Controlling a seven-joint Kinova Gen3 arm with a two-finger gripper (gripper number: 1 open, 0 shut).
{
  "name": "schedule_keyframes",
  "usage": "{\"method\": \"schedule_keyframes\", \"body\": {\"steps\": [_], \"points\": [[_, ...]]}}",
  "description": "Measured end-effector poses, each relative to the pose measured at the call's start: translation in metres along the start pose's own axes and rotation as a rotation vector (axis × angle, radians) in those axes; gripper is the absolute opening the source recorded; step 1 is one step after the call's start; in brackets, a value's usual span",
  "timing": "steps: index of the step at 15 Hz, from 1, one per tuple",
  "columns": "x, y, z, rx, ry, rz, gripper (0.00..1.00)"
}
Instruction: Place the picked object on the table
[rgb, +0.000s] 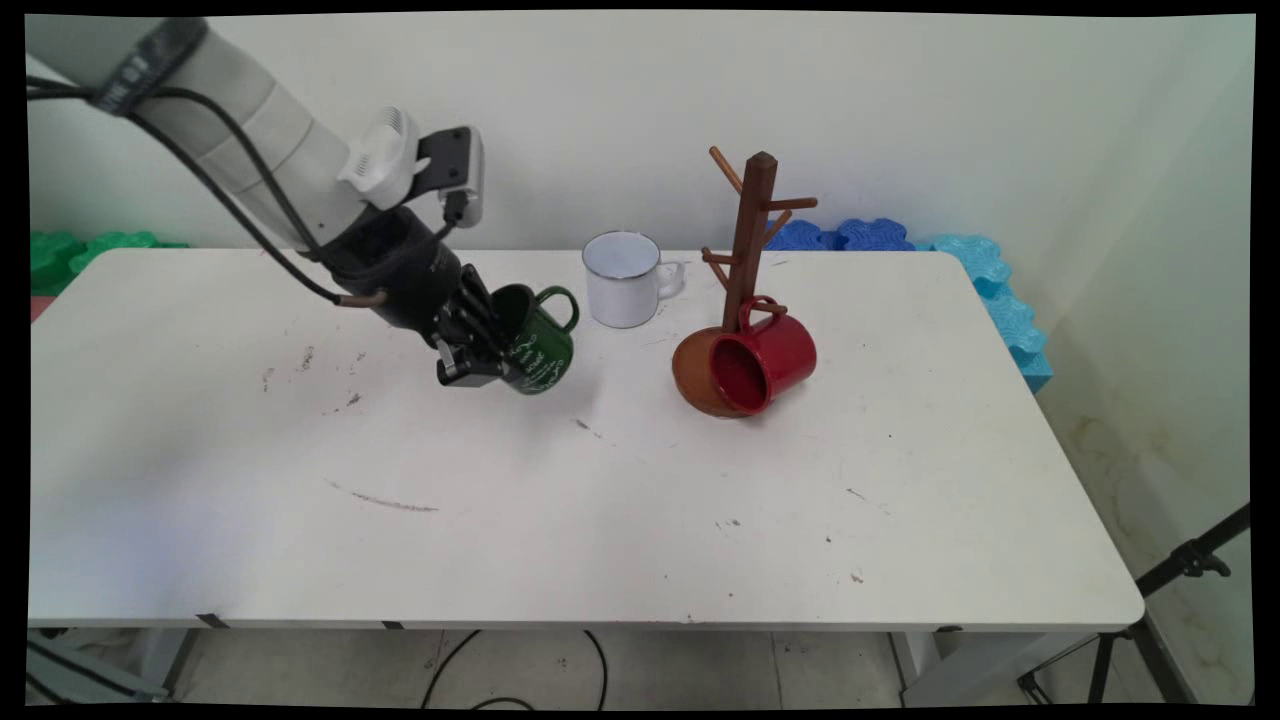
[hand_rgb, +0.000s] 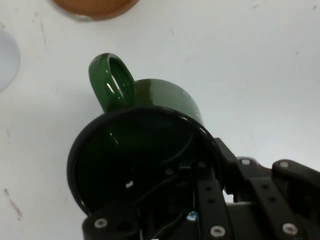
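Currently the white arm (rgb: 250, 130) is seen slanting down from the upper left of the main view toward the middle of the table (rgb: 560, 520), with black cables (rgb: 230, 190) hanging along it and the wrist angled to the right and downward. The black gripper (rgb: 487, 345) is closed on the rim of a green mug (rgb: 540, 345): in the hand view one finger (hand_rgb: 202, 192) is seen inside the mug's dark interior and the other linkage lies outside the wall, so the rim is pinched between them. The green mug (hand_rgb: 165, 100) is held tilted, its mouth turned toward the wrist and its handle (rgb: 560, 300) pointing up and to the far right; whether its base touches the table cannot be told, though a faint shadow lies just beneath it.

Just to the right and farther back, a white enamel mug (rgb: 625, 280) stands upright with its handle to the right. Farther right, a brown wooden mug tree (rgb: 750, 240) stands on a round base (rgb: 695, 375), and a red mug (rgb: 765, 360) hangs by its handle from a low peg, its mouth facing the near left. Green foam pieces (rgb: 80, 250) are seen behind the table on the left, and blue foam pieces (rgb: 960, 260) behind it on the right.
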Motion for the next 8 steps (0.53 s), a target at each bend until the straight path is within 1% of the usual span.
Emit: {"method": "schedule_keyframes", "body": {"steps": [4,8], "points": [[0.007,-0.013,0.013,0.016,-0.076,0.036,0.0],[0.018,-0.029,0.03,0.035,-0.14,0.072,0.0]]}}
